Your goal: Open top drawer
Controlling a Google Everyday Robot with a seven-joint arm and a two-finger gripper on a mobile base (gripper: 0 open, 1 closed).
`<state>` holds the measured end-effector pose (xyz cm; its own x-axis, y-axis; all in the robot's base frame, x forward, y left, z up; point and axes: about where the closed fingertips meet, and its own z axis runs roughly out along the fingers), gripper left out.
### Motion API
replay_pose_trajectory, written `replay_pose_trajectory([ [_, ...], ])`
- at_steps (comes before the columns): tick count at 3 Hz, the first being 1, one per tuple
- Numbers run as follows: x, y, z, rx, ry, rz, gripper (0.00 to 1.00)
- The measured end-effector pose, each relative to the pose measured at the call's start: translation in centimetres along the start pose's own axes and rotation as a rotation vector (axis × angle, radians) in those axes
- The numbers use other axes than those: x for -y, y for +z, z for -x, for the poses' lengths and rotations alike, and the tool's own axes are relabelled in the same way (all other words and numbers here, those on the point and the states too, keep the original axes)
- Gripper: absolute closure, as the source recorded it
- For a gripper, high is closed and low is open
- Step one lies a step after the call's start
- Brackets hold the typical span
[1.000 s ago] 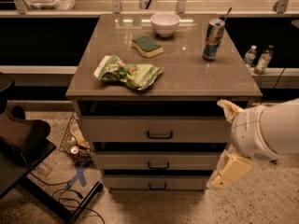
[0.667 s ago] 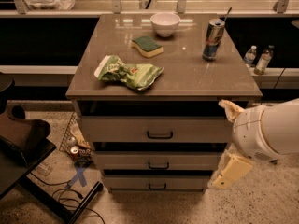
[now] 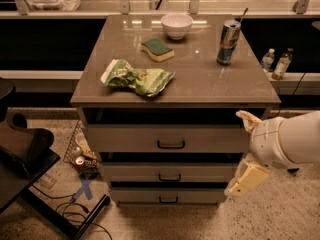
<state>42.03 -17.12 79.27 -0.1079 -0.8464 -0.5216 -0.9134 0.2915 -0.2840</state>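
Note:
The top drawer (image 3: 130, 138) is the widest grey-beige front, just under the brown countertop (image 3: 200, 79), with a small black bar handle (image 3: 171, 144) at its centre. None of its inside shows. Two narrower drawers (image 3: 135, 173) sit below it with like handles. My gripper (image 3: 248, 149) is at the right end of the cabinet, level with the top drawer's right edge, on a white arm (image 3: 295, 139) coming in from the right. It is well to the right of the handle and holds nothing that I can see.
On the countertop are a green chip bag (image 3: 137, 78), a sponge (image 3: 157, 49), a white bowl (image 3: 176, 25) and a can (image 3: 228, 42). Two bottles (image 3: 276, 64) stand on a ledge at right. Cans and cables (image 3: 80, 161) lie on the floor at left, beside a black chair (image 3: 22, 149).

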Motion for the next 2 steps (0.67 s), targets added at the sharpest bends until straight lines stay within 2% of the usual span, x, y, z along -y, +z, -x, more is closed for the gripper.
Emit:
replay_pose_trajectory([
  [1,2.46,2.75,-1.67,0.044,-0.128,-0.037,0.0],
  [2,2.64,3.02,-1.64,0.048,-0.135,-0.037,0.0],
])
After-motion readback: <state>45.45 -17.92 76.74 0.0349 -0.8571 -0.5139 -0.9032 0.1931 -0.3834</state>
